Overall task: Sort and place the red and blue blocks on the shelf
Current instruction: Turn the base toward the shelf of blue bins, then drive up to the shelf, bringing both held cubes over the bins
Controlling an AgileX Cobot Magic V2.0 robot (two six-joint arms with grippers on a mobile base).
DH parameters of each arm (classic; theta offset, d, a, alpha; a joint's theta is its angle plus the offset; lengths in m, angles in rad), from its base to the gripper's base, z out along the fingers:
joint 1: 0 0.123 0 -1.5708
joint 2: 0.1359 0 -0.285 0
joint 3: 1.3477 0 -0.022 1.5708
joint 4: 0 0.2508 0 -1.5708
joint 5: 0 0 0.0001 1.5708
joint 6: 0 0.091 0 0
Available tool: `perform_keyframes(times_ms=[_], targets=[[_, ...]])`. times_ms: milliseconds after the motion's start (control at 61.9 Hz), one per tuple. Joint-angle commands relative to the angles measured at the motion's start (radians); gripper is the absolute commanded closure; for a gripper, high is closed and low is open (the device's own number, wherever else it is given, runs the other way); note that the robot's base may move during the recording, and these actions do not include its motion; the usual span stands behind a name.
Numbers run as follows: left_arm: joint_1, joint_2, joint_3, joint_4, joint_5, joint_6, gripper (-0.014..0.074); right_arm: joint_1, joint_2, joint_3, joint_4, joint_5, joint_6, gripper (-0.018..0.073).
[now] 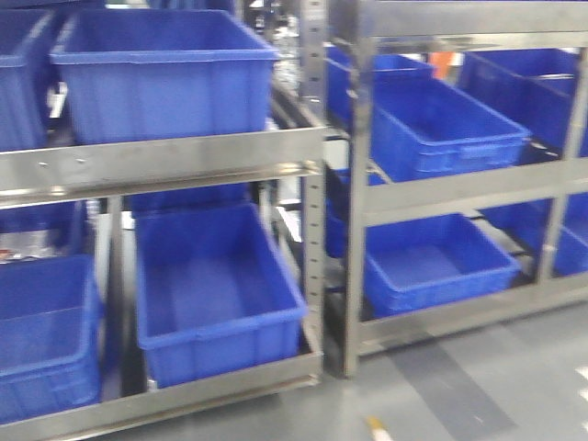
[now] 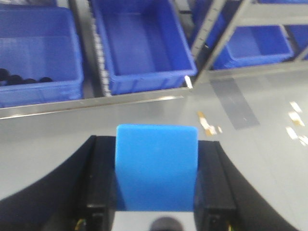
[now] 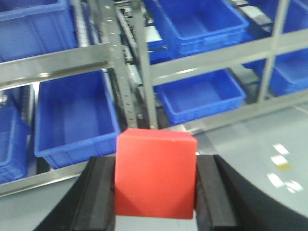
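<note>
Left end effector (image 2: 156, 154) pinches the blue block (image 2: 156, 171), right end effector (image 3: 155, 166) the red block (image 3: 155, 180).

Your shelf (image 1: 165, 163) is brushed steel, dull in sheen, with soft glare along its rails. The bins (image 1: 216, 294) look like moulded plastic, smooth and slightly glossy. The blue block (image 2: 156, 168) and the red block (image 3: 155, 175) are plain and matt, without shine. On your left gripper (image 2: 156, 192) and right gripper (image 3: 155, 202), the fingers (image 2: 98, 183) look black and matt. The floor (image 1: 478, 386) is smooth, grey and faintly glossy.
</note>
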State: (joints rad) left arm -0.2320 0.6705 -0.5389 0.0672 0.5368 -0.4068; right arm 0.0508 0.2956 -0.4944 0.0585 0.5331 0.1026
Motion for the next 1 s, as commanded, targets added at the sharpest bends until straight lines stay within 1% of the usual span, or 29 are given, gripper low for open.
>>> perform_keyframes(times_ms=[0,985], targets=[[0.003,-0.003,-0.028,0.006,-0.074,-0.009,0.0472,-0.008,0.007,-0.029,-0.004,-0.086,-0.005,0.051],[0.003,-0.003,-0.028,0.006,-0.074,-0.009,0.0472,-0.008,0.007,-0.029,-0.004,-0.086,-0.005,0.051]])
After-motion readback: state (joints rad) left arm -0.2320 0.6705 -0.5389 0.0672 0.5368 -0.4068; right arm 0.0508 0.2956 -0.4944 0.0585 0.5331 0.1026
